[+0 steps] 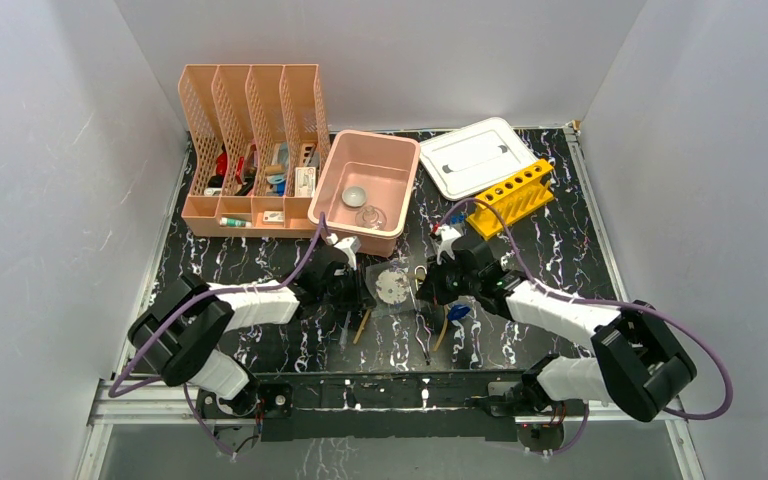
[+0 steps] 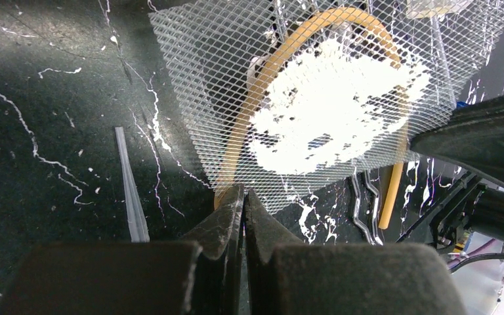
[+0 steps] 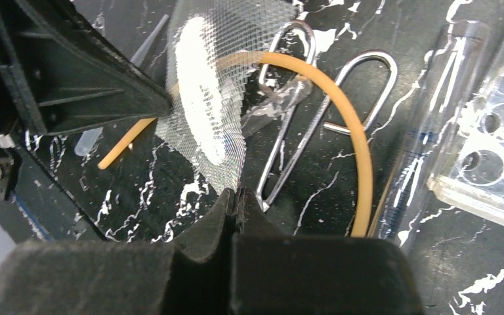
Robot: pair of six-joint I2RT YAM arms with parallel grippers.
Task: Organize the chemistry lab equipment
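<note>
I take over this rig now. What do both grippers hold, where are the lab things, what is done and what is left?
Left gripper: shut on a corner of the wire mesh.
Right gripper: shut on its other side.
Under the mesh lie the yellow tube and metal tweezers; the clear rack is beside them, the yellow rack by the white lid.
Done: two glass dishes lie in the pink tub.
Left: mesh, tube, tweezers, racks.

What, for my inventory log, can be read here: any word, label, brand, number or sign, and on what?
None legible in any view.
Labels on items in the peach file holder: too small, blurred.
White lid: grey marks, no readable letters.
Yellow tube rack, wire gauze: no print visible.
</note>
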